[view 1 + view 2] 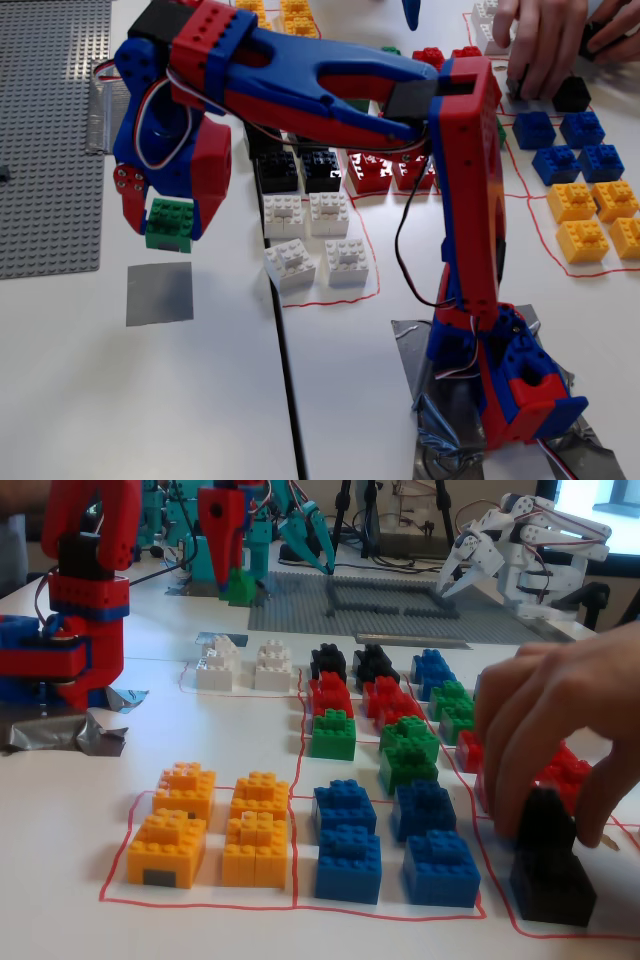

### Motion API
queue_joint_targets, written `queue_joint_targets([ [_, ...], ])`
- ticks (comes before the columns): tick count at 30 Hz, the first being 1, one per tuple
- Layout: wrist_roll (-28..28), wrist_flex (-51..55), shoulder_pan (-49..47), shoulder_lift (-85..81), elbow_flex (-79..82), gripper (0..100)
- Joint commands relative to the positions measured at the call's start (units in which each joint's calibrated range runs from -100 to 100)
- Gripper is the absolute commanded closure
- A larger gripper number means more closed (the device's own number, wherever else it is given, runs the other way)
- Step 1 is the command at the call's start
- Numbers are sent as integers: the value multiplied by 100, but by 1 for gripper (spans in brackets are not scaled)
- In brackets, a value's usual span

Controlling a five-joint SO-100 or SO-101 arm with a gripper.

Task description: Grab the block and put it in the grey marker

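Block [168,224] clamped in pincer [165,222] above grey marker [159,293], white bricks [318,236] beside, hand [545,40] over black brick [571,95].

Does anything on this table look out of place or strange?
Yes. A person's hand reaches into the sorted bricks and touches a black brick while the robot's hand carries a green block above the grey marker.

No legible text, label, brand, number or sign appears in either fixed view; the bricks [349,852], the arm [330,95], the baseplate [50,130] and the table [150,400] carry no readable marking; red lines [372,270] on the table form outlines only, not characters.
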Motion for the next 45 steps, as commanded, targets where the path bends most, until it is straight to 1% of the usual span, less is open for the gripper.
queue_joint_targets([
  [1, -59, -125, -104, -28, -545, 100],
  [14, -181, -68, -418, 1201, -1535, 100],
  [18, -54, 94, -427, 1284, -1608, 99],
  [19, -24, 159, -427, 1284, -1608, 97],
  [21, -93, 346, -388, 1284, -1653, 84],
  [24, -112, 524, -339, 1284, -1680, 70],
  [26, -98, 597, -339, 1284, -1680, 68],
  [32, -171, 686, -359, 1218, -1916, 67],
  [34, -181, 662, -388, 1209, -2153, 68],
  [37, -147, 654, -457, 1193, -2552, 77],
  [38, -137, 662, -467, 1185, -2670, 84],
  [39, -112, 662, -467, 1176, -2770, 97],
  [40, -73, 686, -467, 1160, -2770, 100],
  [43, -132, 727, -349, 921, -2670, 100],
  [45, -293, 711, -212, 640, -2661, 100],
])
